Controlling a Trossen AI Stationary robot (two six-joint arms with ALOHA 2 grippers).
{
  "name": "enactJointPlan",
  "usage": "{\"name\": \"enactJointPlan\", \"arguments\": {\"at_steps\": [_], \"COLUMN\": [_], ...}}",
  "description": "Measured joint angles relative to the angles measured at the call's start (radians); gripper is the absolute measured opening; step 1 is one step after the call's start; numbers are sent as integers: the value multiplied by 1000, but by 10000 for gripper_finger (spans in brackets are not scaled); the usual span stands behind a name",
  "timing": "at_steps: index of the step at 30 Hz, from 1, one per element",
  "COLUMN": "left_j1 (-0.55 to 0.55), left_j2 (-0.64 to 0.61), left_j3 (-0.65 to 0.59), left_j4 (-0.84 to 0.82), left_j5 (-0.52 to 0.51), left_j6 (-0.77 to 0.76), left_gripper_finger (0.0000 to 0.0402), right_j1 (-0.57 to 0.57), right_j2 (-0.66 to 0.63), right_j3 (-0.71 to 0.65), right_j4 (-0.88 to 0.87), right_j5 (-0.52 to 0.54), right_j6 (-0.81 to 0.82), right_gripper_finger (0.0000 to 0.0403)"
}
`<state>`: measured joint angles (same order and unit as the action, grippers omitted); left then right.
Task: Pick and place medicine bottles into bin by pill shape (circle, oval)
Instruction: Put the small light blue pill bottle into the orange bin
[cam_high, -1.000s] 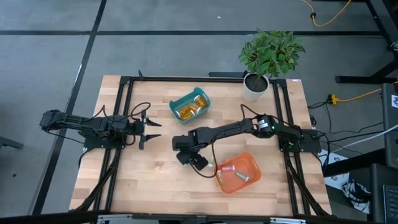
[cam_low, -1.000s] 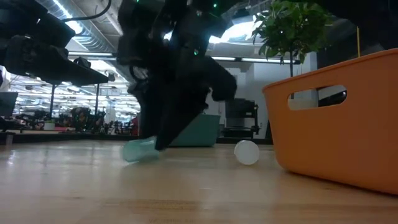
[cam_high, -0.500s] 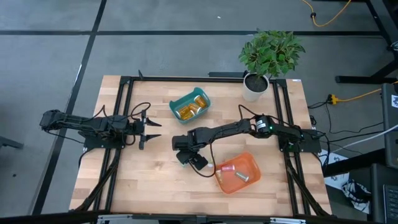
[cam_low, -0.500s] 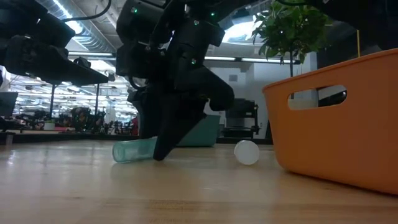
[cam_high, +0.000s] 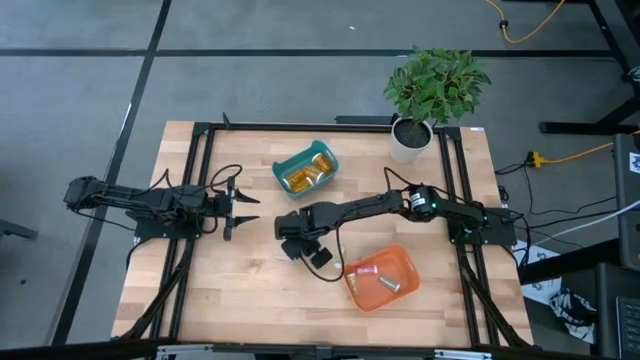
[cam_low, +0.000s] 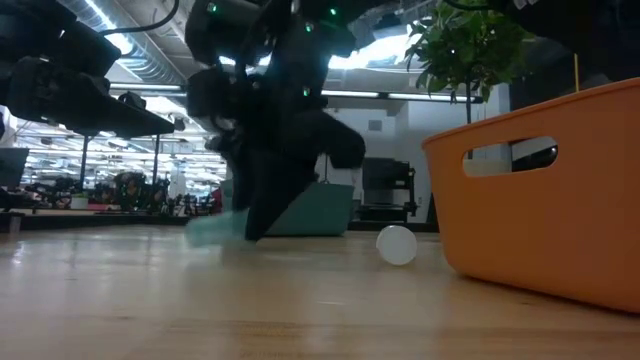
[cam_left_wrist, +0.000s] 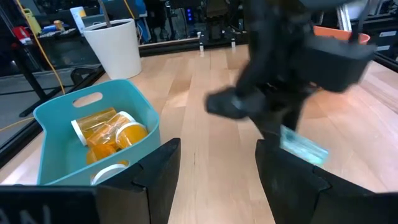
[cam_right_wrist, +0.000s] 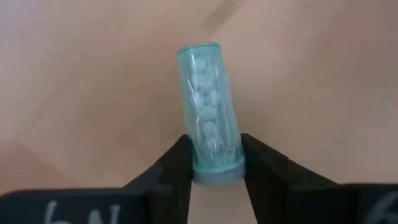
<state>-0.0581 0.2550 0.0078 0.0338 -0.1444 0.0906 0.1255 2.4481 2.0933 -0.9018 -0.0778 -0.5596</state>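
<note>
My right gripper is at the table's middle, shut on a teal pill bottle with small round white pills inside. The bottle also shows in the low view and in the left wrist view. My left gripper is open and empty, at the table's left. A teal bin at the far middle holds amber bottles with white caps. An orange bin at the near right holds a few bottles. My right gripper pinches the teal bottle between its two fingers at its capped end. The fingers lie across the bottle and slant down from above. The rest of the bottle sticks out past the fingertips, roughly level, a little above the table.
A potted plant stands at the far right corner. A small white round thing lies on the table between the right gripper and the orange bin's wall. Bare wood shows at the table's near left.
My right gripper has slid the teal bottle a little toward the table's left, then risen with it. The bottle lay on the table half a second ago and now hangs just above it.
</note>
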Motion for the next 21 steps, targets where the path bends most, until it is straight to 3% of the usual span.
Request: {"name": "enactJointPlan", "arguments": {"at_steps": [8,14,21], "left_j1": [0,0,0], "left_j2": [0,0,0], "left_j3": [0,0,0], "left_j4": [0,0,0], "left_j5": [0,0,4], "left_j6": [0,0,-2], "left_gripper_finger": [202,202,202], "right_j1": [4,8,40], "right_j2": [-2,-122,-260], "right_j3": [263,209,206], "right_j4": [-477,-679,-669], "right_j5": [-10,-62,-184], "right_j6": [5,162,315], "right_gripper_finger": [123,114,119]}}
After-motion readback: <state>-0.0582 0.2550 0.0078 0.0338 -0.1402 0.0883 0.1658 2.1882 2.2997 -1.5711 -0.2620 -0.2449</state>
